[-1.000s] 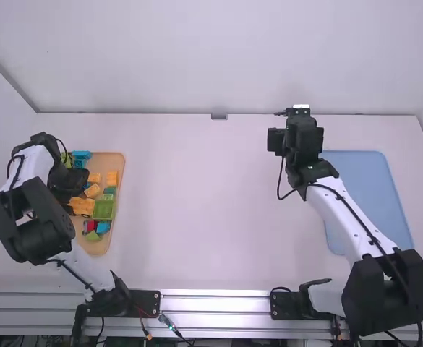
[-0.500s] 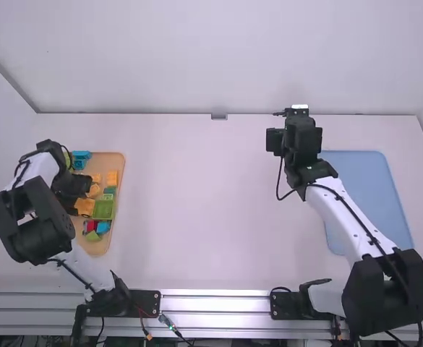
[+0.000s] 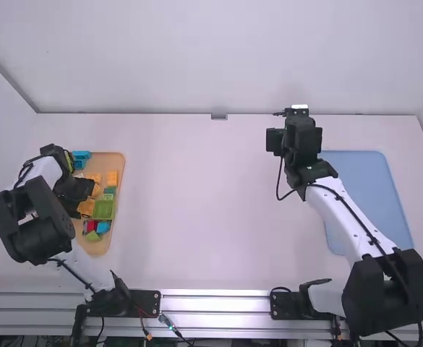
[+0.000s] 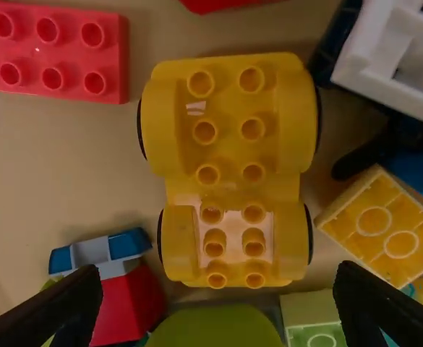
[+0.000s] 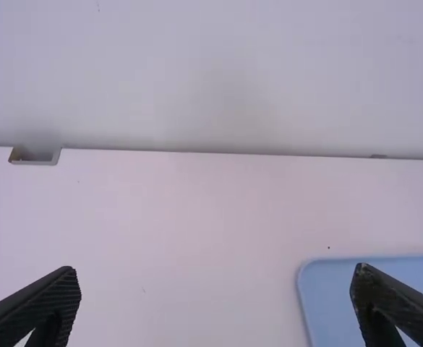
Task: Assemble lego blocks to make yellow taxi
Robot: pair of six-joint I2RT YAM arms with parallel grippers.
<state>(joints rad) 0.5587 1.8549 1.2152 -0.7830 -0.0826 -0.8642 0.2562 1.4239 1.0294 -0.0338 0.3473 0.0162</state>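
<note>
A pale wall rises beyond the white table – blue mat on the right, tan tray of blocks on the left. Over the tray, the left gripper has its fingers spread; the yellow car base lies beneath it, apart from both fingertips. The right gripper – also wide apart – is near the mat's far left corner.

Left pincer spread, right pincer spread
</note>
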